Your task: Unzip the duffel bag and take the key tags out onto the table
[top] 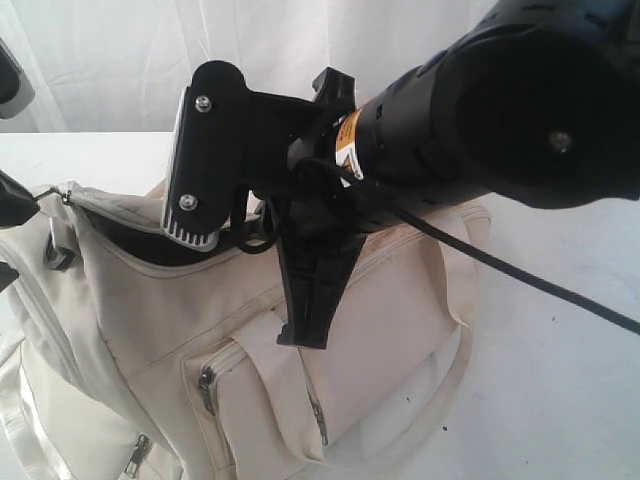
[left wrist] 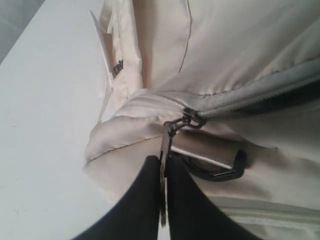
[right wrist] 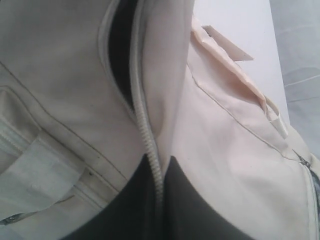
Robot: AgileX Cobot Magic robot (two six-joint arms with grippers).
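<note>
On the duffel bag (top: 140, 300) the top opening (top: 120, 238) is a narrow dark slit, probably too tight for a gripper. The right arm (top: 520, 110) hangs across above it. Bare table (top: 560, 400) lies open beside the bag.

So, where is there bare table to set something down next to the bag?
Bare table: right of the bag, under the black cable, and past the bag's end near the left claw. Crowded: the bag's top, where the right arm hangs over the opening and the right claw pinches the zipper.
</note>
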